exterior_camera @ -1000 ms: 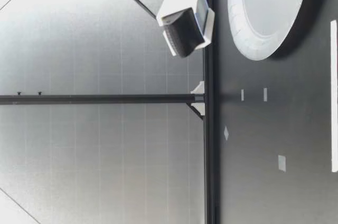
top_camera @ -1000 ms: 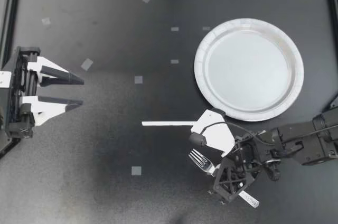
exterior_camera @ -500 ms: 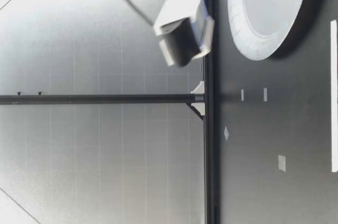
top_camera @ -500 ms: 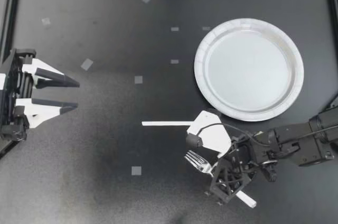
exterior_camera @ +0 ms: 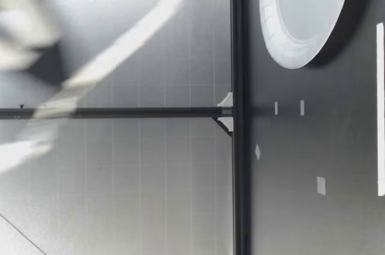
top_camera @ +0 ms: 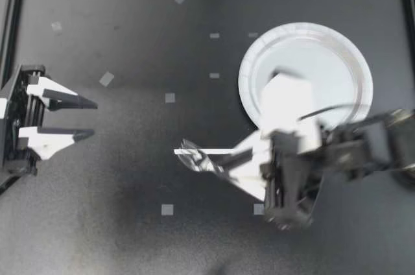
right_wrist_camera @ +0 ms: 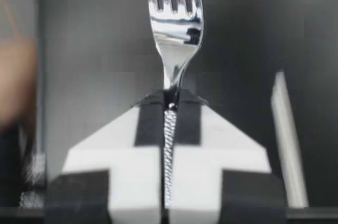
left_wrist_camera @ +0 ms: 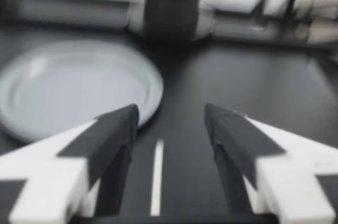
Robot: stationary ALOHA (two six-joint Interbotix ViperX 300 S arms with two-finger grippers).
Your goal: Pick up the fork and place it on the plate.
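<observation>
My right gripper (top_camera: 224, 167) is shut on the metal fork (top_camera: 198, 157) and holds it off the table, blurred by motion, near the white strip. In the right wrist view the gripper (right_wrist_camera: 169, 102) pinches the fork's neck, with the fork (right_wrist_camera: 174, 18) pointing tines-first straight ahead. The white paper plate (top_camera: 305, 27) lies at the right, and my right arm covers part of it. My left gripper (top_camera: 91, 119) hovers open at the table's left edge with nothing in it. In the left wrist view that gripper (left_wrist_camera: 171, 115) faces the plate (left_wrist_camera: 63, 86).
A white strip (top_camera: 194, 152) lies mid-table, also in view as the strip (left_wrist_camera: 157, 176) ahead of my left gripper. Small tape squares (top_camera: 167, 209) dot the black surface. The low view shows the plate (exterior_camera: 301, 14) and a blurred arm high above the table.
My right gripper has shut on the fork and lifted it from the table, swinging up and toward the middle. My left arm has drifted back slightly.
</observation>
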